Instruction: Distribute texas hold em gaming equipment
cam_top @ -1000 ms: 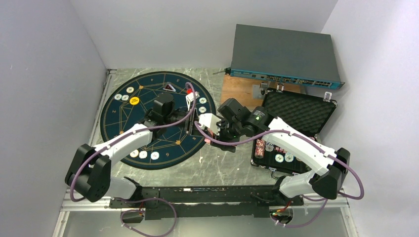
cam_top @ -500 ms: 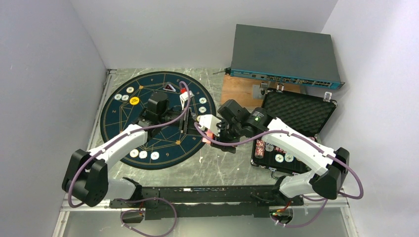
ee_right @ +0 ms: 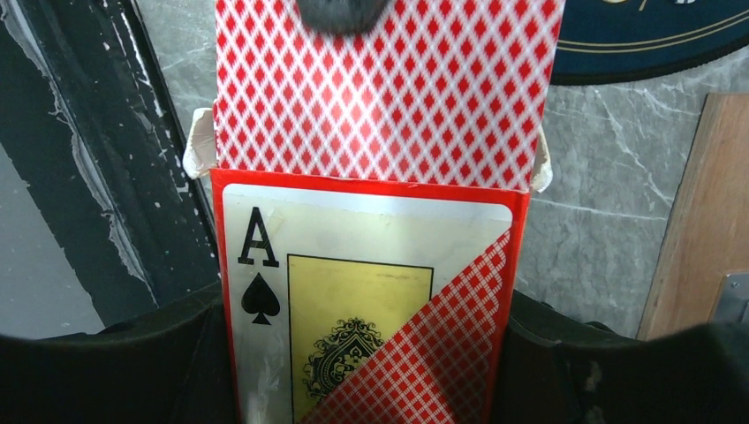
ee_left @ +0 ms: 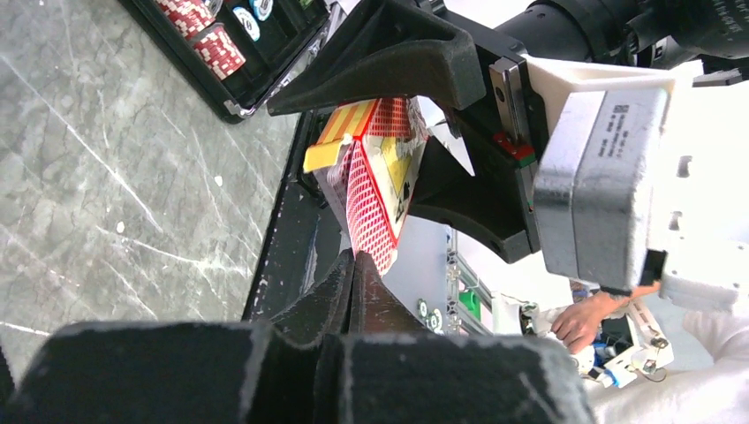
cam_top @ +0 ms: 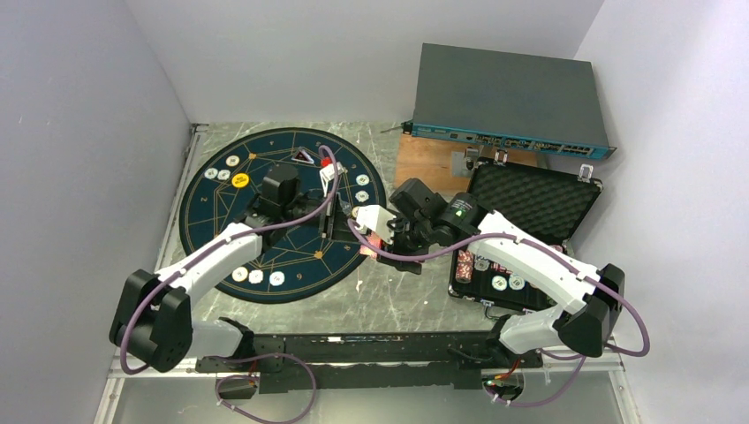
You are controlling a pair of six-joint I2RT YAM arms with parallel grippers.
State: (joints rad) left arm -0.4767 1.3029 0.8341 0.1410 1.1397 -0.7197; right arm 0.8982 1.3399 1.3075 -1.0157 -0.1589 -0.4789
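Note:
My right gripper (cam_top: 377, 240) (ee_right: 375, 353) is shut on an ace-of-spades card box (ee_right: 353, 291) (ee_left: 393, 163), held over the bare table by the mat's right edge. Red-backed playing cards (ee_right: 389, 88) stick out of its open top. My left gripper (cam_top: 351, 225) (ee_left: 355, 261) faces it, jaws pressed together on the edge of the outermost card (ee_left: 366, 208); one dark fingertip (ee_right: 340, 13) overlaps that card's top edge. Small whitish chips (cam_top: 232, 162) and a yellow disc (cam_top: 240, 180) lie on the navy mat (cam_top: 221, 225). More chips (cam_top: 500, 283) sit in the case.
The open black foam-lined case (cam_top: 530, 199) (ee_left: 265, 62) stands at the right with red-and-white chip stacks (ee_left: 205, 40). A grey network switch (cam_top: 512, 97) and a wooden board (cam_top: 433, 163) lie behind it. White walls close in left, back and right.
My left gripper's jaws have closed from part open to fully shut at the card's edge, and its wrist has shifted slightly left. The right gripper keeps the box still.

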